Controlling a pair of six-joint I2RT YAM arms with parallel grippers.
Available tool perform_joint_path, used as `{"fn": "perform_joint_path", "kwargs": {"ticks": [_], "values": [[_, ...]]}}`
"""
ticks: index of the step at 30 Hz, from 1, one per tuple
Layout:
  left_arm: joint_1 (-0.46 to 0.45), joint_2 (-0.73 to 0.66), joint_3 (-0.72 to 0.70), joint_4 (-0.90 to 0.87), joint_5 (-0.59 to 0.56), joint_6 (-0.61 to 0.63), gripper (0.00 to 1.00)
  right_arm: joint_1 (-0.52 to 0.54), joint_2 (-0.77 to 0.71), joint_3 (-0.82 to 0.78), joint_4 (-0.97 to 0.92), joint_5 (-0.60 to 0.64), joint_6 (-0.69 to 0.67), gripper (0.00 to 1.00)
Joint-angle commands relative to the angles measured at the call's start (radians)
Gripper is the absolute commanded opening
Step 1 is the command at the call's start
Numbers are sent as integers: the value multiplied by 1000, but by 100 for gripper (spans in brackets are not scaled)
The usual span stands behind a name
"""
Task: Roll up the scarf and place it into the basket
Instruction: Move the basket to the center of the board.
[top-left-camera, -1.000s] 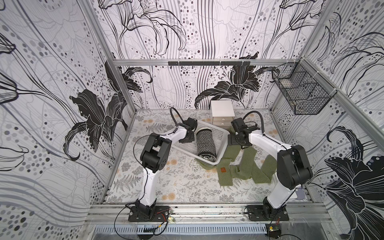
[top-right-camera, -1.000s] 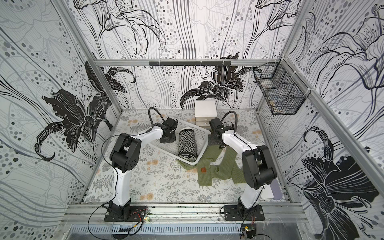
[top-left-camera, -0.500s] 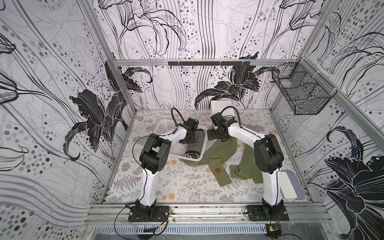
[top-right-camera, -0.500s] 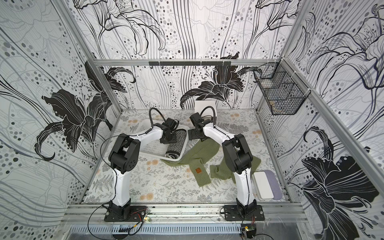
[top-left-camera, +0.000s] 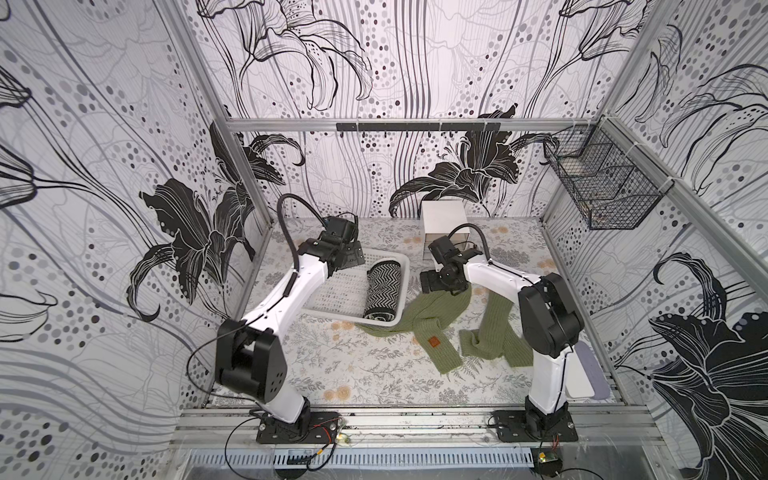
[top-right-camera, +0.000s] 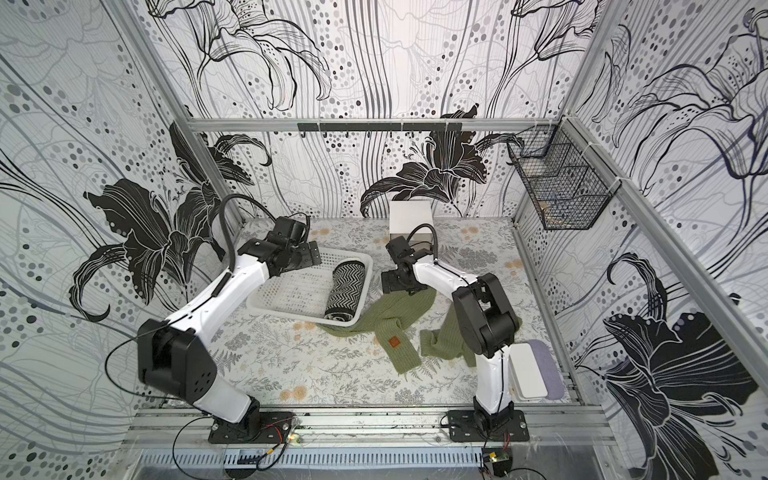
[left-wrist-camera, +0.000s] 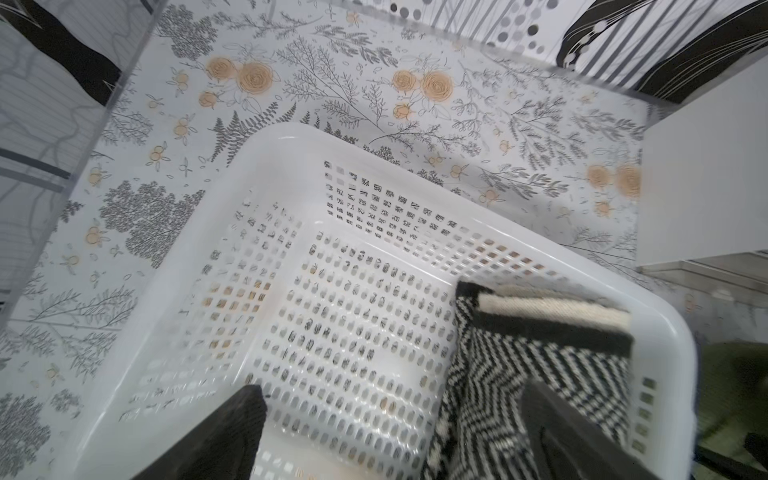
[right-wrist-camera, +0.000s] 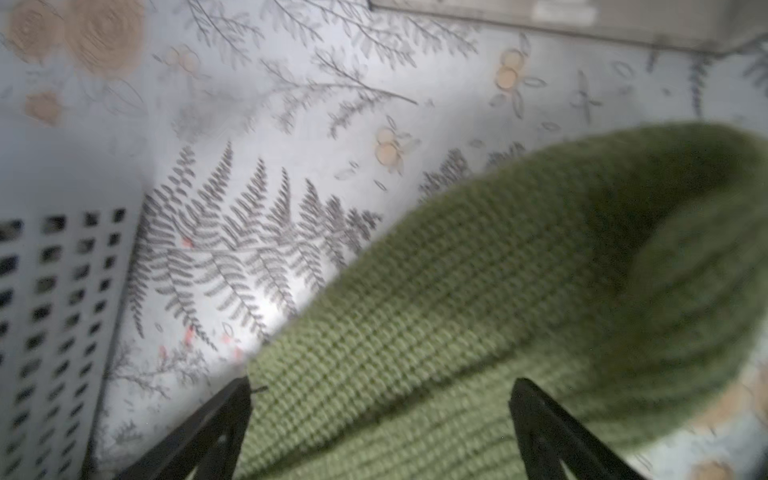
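Two scarves (top-left-camera: 383, 293) (top-left-camera: 440, 320), one white basket (top-left-camera: 336, 291), one wire basket (top-left-camera: 602, 187), one drawer unit (top-left-camera: 442, 212)

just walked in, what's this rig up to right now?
Two arms are packing scarves. A rolled black-and-white scarf lies inside the white basket, against its side nearer the right arm. The left gripper hangs open above the basket, holding nothing. The right gripper is open, jaws either side of a green scarf that lies unrolled on the table beside the basket, not gripped yet.
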Motion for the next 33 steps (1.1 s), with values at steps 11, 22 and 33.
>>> {"fn": "perform_joint_path", "kwargs": {"ticks": [11,22,33], "values": [[-408,-266,-444,-158,-7,-524,99,-79,-283,-195,-70,66,-72,100],[-114,23,-419,248,72,-196,99,-79,-299,-268,-24,32,-60,100],[27,197,-192,306,131,-37,99,-63,-216,-257,46,-68,-65,100]]}}
